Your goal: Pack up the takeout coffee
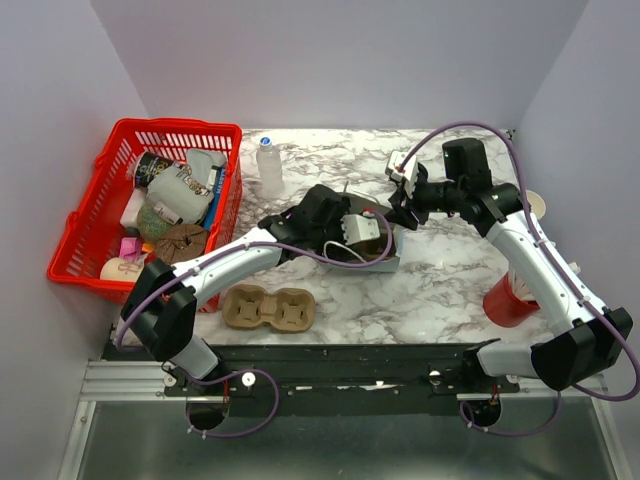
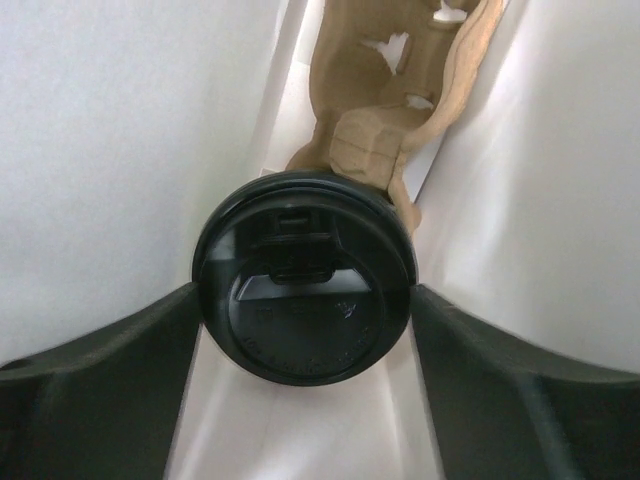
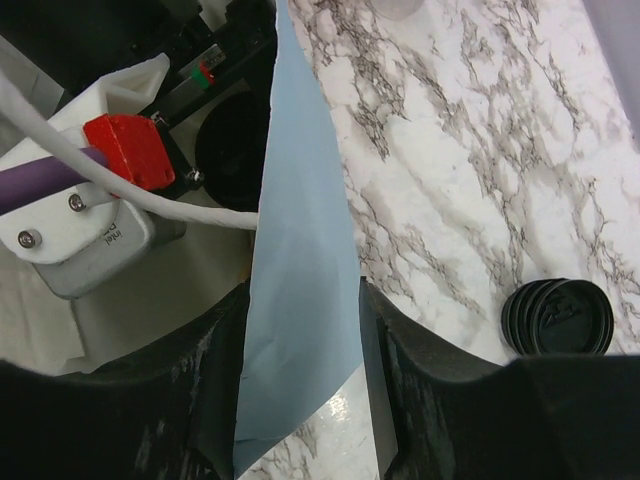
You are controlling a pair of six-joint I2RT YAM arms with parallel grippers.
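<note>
Now the left tool [image 2: 305,300] is letting go of the takeout coffee [image 2: 305,262] at its black lid, deep inside the white paper bag [image 2: 120,150], with a cardboard carrier [image 2: 385,90] just beyond. The right tool [image 3: 300,310] is closing on the bag's wall. Keep the cup upright as the left fingers let go.

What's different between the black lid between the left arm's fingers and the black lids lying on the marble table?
The cup's lid is single, between the left fingers inside a white bag; the loose lids form a small stack. The cup's lid sits beside a cardboard carrier; the loose lids lie on the bare marble table, touched by nothing. Both are round and black.
</note>
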